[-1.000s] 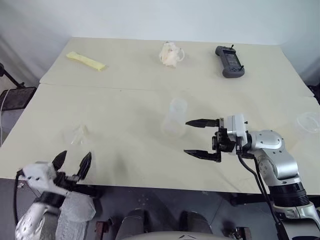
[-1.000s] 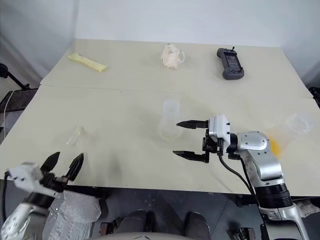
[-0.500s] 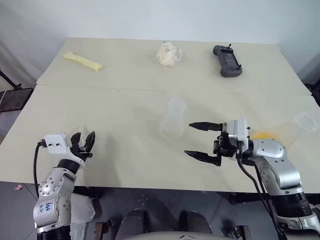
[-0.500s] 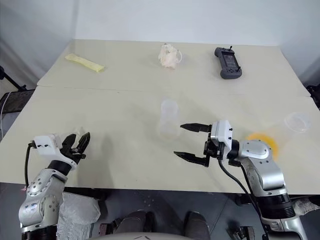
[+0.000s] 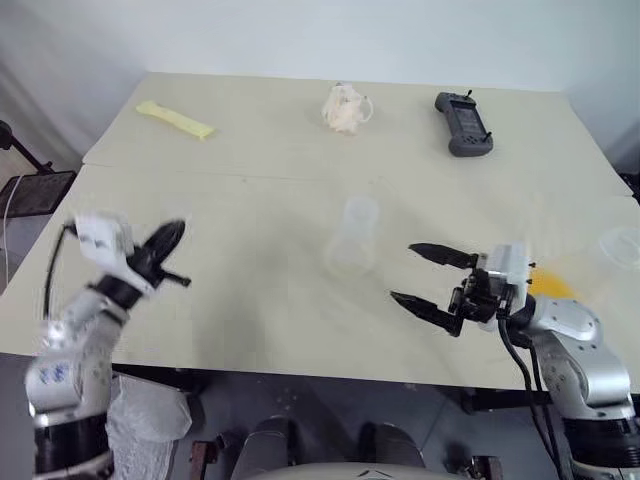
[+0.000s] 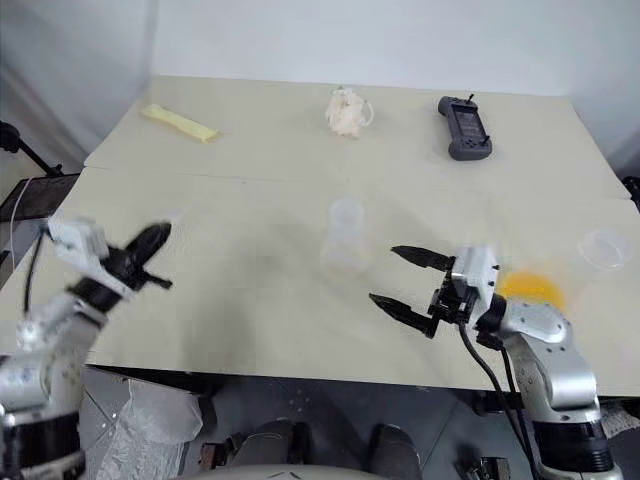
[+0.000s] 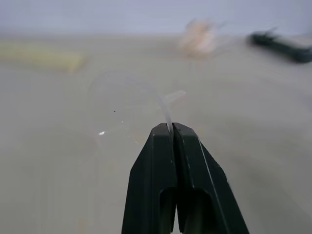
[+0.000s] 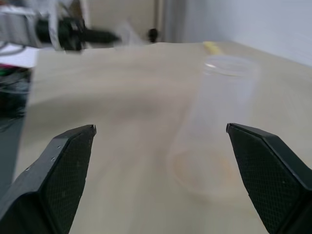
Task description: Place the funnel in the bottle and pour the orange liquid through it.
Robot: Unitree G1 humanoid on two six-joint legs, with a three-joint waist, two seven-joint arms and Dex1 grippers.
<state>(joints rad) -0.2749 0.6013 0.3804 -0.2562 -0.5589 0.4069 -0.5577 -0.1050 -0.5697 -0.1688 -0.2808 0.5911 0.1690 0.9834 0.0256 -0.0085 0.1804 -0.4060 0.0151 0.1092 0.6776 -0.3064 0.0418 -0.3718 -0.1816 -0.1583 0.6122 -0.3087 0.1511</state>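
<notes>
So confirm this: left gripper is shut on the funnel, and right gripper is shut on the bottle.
Half wrong. The right gripper is open, its fingers apart and the bottle still beyond their tips, as the right wrist view shows. The left gripper is shut on the funnel.

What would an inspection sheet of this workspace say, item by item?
Surface: beige table, seam across it.
Job's things: bottle upright mid-table; funnel pinched at its rim by the left gripper; orange liquid in a cup at the right edge.
Clutter: yellow strip, crumpled wad, black controller, all at the far side.
Grippers: left shut on funnel; right gripper open beside the bottle.
Cables: one along each arm.
Surroundings: white wall.
</notes>
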